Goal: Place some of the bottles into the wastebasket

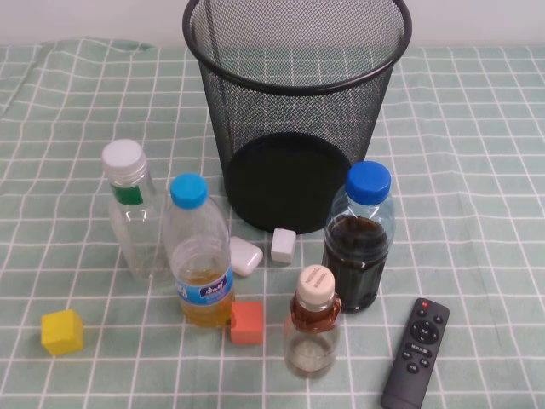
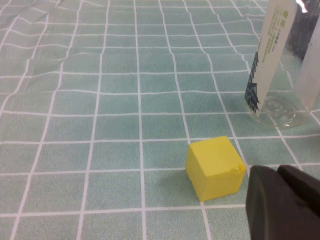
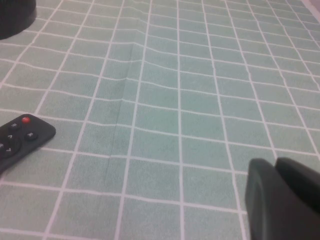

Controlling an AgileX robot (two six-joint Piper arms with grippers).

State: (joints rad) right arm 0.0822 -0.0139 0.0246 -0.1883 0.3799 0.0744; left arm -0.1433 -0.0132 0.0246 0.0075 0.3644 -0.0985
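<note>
The black wire-mesh wastebasket (image 1: 294,111) stands upright at the back middle of the table. The taller clear bottle with white cap and green neck band (image 1: 132,217) stands front left of it. The small squat bottle with beige cap and brown shoulder band stands near the front middle. Neither gripper appears in the high view. My left gripper (image 2: 278,172) is shut and empty, low over the cloth beside a yellow cube (image 2: 214,167). My right gripper (image 3: 276,164) is shut and empty over bare cloth, with the wastebasket's base (image 3: 15,17) far off.
A blue-capped bottle of yellow liquid (image 1: 201,260) and a blue-capped bottle of dark liquid (image 1: 359,243) stand among the task bottles. A yellow cube (image 1: 62,331), an orange cube (image 1: 247,322), two white blocks (image 1: 245,255) and a black remote (image 1: 415,354) lie on the checked cloth.
</note>
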